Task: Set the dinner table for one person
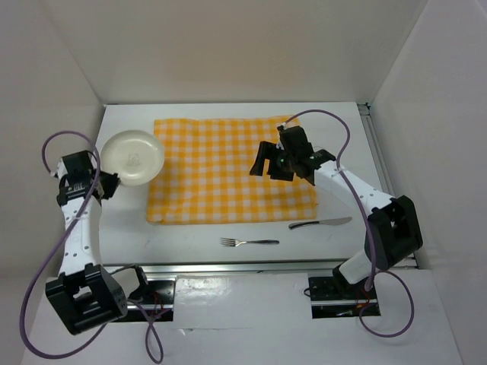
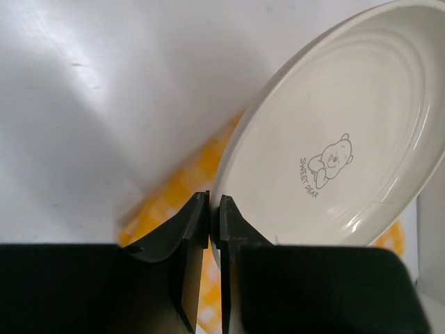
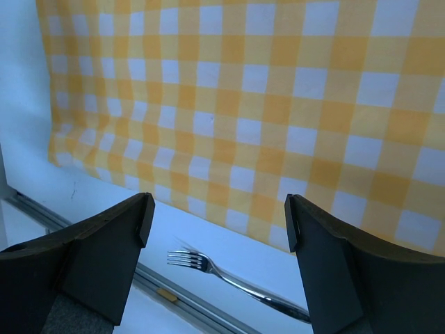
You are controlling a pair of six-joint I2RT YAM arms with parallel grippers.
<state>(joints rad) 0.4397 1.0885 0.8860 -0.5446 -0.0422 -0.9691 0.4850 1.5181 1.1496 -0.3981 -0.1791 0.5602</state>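
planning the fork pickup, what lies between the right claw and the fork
Only the checked cloth and a bare strip of dinner table separate the open right claw from the fork; top external and right wrist views both show it.

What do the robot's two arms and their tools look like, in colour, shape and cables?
Both the left arm and the right arm have white links with black joint housings and black bases. A thin purple cable loops loosely along each. The left tool and the right tool each have two matte black, wedge-shaped fingers. I see no markings on them.
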